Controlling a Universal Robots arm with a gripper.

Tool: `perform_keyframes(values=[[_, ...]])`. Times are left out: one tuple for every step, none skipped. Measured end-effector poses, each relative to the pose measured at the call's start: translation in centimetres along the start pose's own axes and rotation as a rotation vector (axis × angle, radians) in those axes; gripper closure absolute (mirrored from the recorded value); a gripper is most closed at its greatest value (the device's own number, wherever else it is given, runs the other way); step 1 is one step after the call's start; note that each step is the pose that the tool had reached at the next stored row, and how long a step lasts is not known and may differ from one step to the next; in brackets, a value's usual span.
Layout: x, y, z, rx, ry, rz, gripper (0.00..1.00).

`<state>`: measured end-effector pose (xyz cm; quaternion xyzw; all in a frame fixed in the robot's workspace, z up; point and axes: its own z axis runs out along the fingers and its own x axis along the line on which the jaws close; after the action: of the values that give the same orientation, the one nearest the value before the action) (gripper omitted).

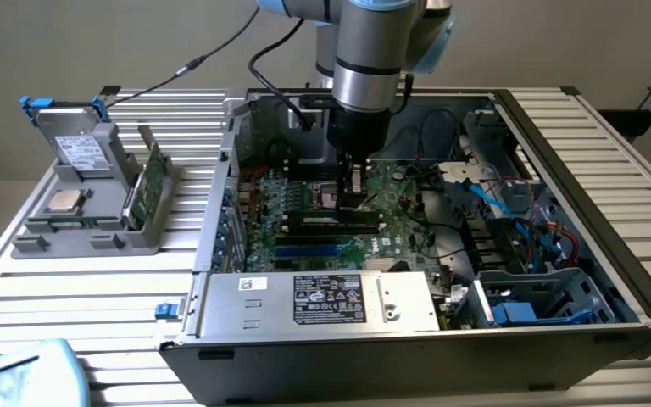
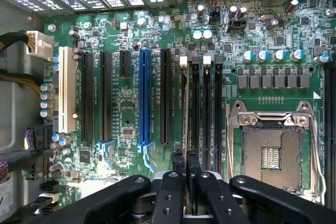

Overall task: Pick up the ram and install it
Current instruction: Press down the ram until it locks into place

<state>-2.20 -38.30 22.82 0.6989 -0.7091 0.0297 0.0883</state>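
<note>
My gripper point(image 1: 354, 197) reaches down into the open computer case point(image 1: 597, 254), over the green motherboard point(image 1: 303, 208). In the wrist view its two black fingertips point(image 2: 178, 162) stand close together, and the gripper point(image 2: 186, 162) is shut on the ram point(image 2: 184, 114). The ram shows edge-on as a thin strip. It runs along the outermost of the black memory slots point(image 2: 210, 108), on the side of the long expansion slots. White clips point(image 2: 183, 60) mark the slot ends. I cannot tell whether the ram is seated. The memory slots point(image 1: 331, 225) lie just below the gripper in the exterior view.
An empty processor socket point(image 2: 270, 150) lies beside the memory slots, and a blue expansion slot point(image 2: 145, 98) on their other side. A silver power supply point(image 1: 314, 301) sits at the case front. Cables point(image 1: 495, 199) crowd the exterior view's right. A grey holder point(image 1: 88, 225) stands outside, at that view's left.
</note>
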Motion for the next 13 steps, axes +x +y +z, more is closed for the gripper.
perform_keyframes(values=[[-0.05,0.00,-0.01,0.0009,0.0042,0.000,0.86],[-0.11,0.00,-0.02,0.0017,0.0066,-0.001,0.86],[-0.17,0.00,-0.02,0.0027,0.0074,-0.001,0.86],[-0.22,0.01,-0.04,0.0045,0.0080,-0.002,0.86],[-0.30,0.01,-0.05,0.0076,0.0091,-0.002,0.86],[-0.37,0.01,-0.06,0.0121,0.0108,-0.003,0.86],[-0.46,0.03,-0.08,0.0170,0.0136,-0.004,0.86],[-0.55,0.07,-0.09,0.0209,0.0168,-0.005,0.86],[-0.61,0.11,-0.10,0.0226,0.0188,-0.006,0.86],[-0.69,0.15,-0.10,0.0237,0.0206,-0.009,0.86],[-0.75,0.21,-0.11,0.0242,0.0229,-0.012,0.86],[-0.79,0.28,-0.11,0.0250,0.0251,-0.016,0.86],[-0.81,0.34,-0.10,0.0260,0.0274,-0.021,0.86]])
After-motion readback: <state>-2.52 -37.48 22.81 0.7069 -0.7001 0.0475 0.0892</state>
